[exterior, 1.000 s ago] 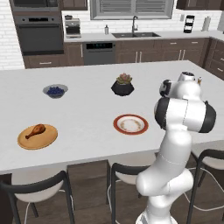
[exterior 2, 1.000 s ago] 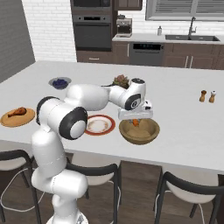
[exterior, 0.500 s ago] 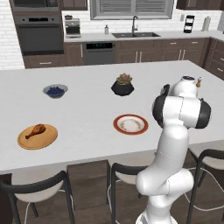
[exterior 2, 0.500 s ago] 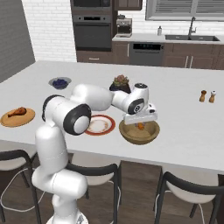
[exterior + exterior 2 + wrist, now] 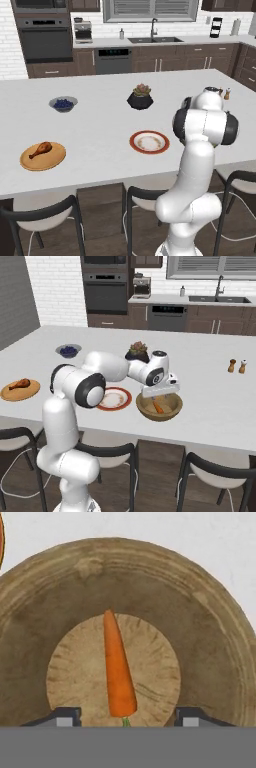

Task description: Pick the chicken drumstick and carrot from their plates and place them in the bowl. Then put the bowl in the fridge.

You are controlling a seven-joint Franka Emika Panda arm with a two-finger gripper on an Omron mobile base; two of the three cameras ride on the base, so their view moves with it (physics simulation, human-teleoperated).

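Orange carrot (image 5: 118, 667) lies flat on the wooden bowl (image 5: 210, 637) floor right under the hand (image 5: 127, 718), whose fingers are spread apart, so it looks dropped. Drumstick (image 5: 19, 384) sits far off on its plate (image 5: 20, 392).

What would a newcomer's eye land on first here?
The orange carrot lying on the floor of the wooden bowl, framed by the open gripper poised just above it. Next, the chicken drumstick alone on its wooden plate at the island's far left, untouched.
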